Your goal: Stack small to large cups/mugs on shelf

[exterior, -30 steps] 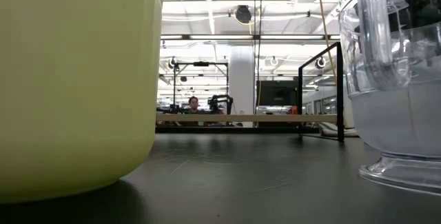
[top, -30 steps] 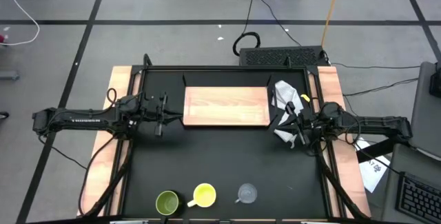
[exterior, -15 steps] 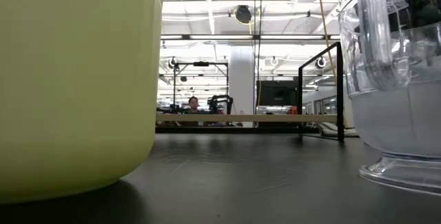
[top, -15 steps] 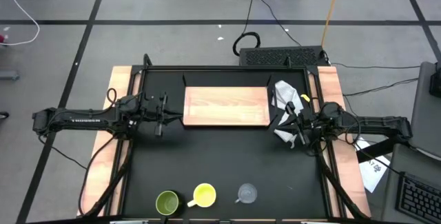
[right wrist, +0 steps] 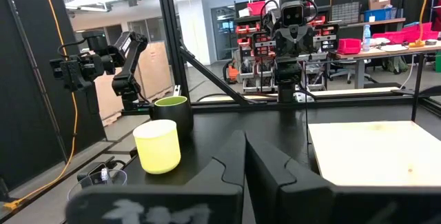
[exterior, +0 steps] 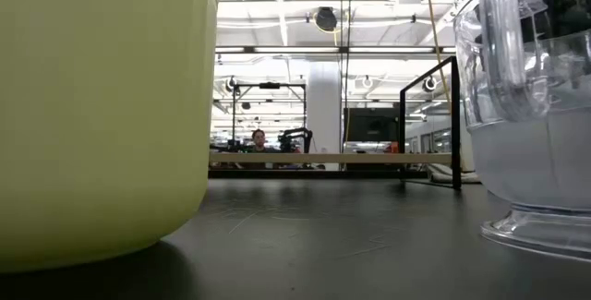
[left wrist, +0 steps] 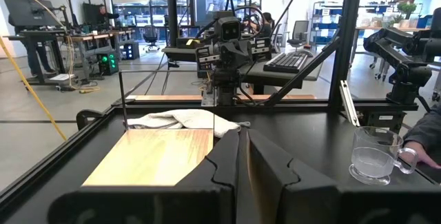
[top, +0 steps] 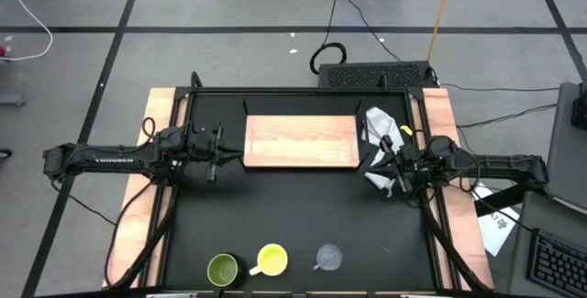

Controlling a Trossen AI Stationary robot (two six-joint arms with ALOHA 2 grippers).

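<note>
Flanking the bare shelf [top: 301,141] — both tools shut — no legible labels

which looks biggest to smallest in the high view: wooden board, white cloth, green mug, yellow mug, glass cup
1. wooden board, by far the largest
2. white cloth, crumpled beside the board
3. green mug and yellow mug, too alike to rank
4. glass cup, slightly smaller than the mugs

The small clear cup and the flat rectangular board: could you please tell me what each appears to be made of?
The small clear cup looks like glass, possibly clear plastic: transparent, glossy, with bright highlights. The flat rectangular board looks like unpainted light-brown wood: matte, with visible grain.
</note>
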